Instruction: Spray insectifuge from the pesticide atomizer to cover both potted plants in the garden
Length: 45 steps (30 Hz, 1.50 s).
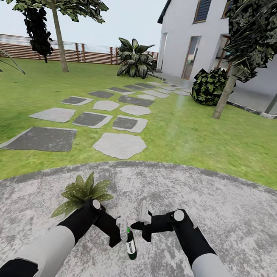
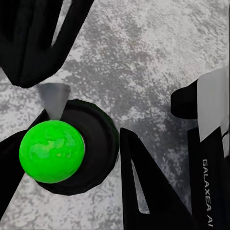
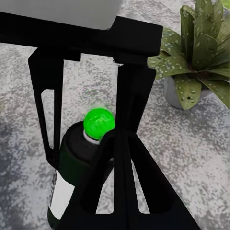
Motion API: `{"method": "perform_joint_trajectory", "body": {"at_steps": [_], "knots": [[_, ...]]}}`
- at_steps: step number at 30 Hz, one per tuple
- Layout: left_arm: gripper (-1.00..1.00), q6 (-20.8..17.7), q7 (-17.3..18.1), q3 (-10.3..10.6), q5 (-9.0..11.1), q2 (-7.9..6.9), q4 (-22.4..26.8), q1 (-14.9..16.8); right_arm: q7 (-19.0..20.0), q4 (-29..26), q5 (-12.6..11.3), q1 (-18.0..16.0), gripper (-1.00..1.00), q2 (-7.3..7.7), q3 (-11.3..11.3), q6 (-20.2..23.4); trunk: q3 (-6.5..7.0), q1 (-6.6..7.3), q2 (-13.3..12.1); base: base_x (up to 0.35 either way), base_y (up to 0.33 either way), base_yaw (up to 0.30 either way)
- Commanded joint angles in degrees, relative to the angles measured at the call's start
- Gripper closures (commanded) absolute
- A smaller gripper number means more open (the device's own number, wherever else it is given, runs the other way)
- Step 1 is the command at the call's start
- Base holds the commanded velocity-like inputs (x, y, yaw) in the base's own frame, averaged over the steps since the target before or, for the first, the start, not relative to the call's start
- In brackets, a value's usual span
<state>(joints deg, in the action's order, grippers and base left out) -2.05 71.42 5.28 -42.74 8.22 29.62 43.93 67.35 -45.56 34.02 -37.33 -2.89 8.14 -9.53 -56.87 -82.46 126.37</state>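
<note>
Low in the middle of the head view, your left gripper (image 1: 122, 232) squeezes the pesticide atomizer (image 1: 130, 245) above the grey patio (image 1: 216, 206). Your right gripper (image 1: 140, 219) looks loose, touching nothing. The grip looks thin, so a quick swing toward the potted plant (image 1: 84, 190) could drop it.

Two arms with pale grey upper sleeves and black forearms; left gripper (image 1: 122, 230) and right gripper (image 1: 140, 219) black with pale grey housings; white "GALAXEA" lettering.
</note>
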Motion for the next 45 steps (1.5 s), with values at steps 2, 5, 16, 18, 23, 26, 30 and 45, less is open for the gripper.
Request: {"method": "perform_joint_trajectory", "body": {"at_steps": [2,5,16,18,23,26,30,45], "knots": [[1.0,-0.2,0.2,0.0,0.3,0.03,0.1,0.0,0.0,-0.1,0.5,0.0,1.0,-0.03,-0.1,-0.6,-0.05,0.01,0.0,0.0,0.0,0.0],[1.0,-0.2,0.2,0.0,0.6,0.06,0.1,0.0,0.0,-0.1,0.5,0.0,1.0,-0.04,-0.1,-0.6,-0.05,0.01,0.0,0.0,0.0,0.0],[1.0,-0.1,0.2,0.0,0.6,0.0,-0.1,0.0,0.0,-0.1,0.5,0.0,1.0,-0.04,-0.1,-0.6,-0.05,0.01,0.0,0.0,0.0,0.0],[1.0,0.0,0.3,0.3,0.5,-0.28,-0.3,-0.1,0.1,-0.1,0.5,0.0,1.0,-0.02,-0.1,-0.6,-0.05,0.01,0.0,0.0,0.0,0.0],[1.0,0.1,0.4,0.8,-0.4,-5.99,-0.6,-0.7,0.1,0.1,0.5,0.0,1.0,-0.01,-0.1,-0.6,-0.05,0.01,0.0,0.0,0.0,0.0],[1.0,0.1,0.5,0.8,-0.4,-9.24,-0.6,-0.8,0.1,0.2,0.6,0.0,1.0,-0.01,-0.1,-0.6,-0.05,0.01,0.0,0.0,0.0,0.0],[1.0,0.1,0.5,0.6,-0.3,-12.14,-0.6,-0.8,0.0,0.4,0.8,0.0,1.0,0.06,-0.1,-0.6,-0.05,0.01,0.0,0.0,0.0,0.0],[1.0,-0.3,-19.6,-6.6,8.6,-13.88,-7.5,-3.1,-5.0,9.7,0.6,0.3,-1.0,6.7,-0.6,-1.1,-0.05,0.01,0.0,0.0,0.0,0.0]]}}
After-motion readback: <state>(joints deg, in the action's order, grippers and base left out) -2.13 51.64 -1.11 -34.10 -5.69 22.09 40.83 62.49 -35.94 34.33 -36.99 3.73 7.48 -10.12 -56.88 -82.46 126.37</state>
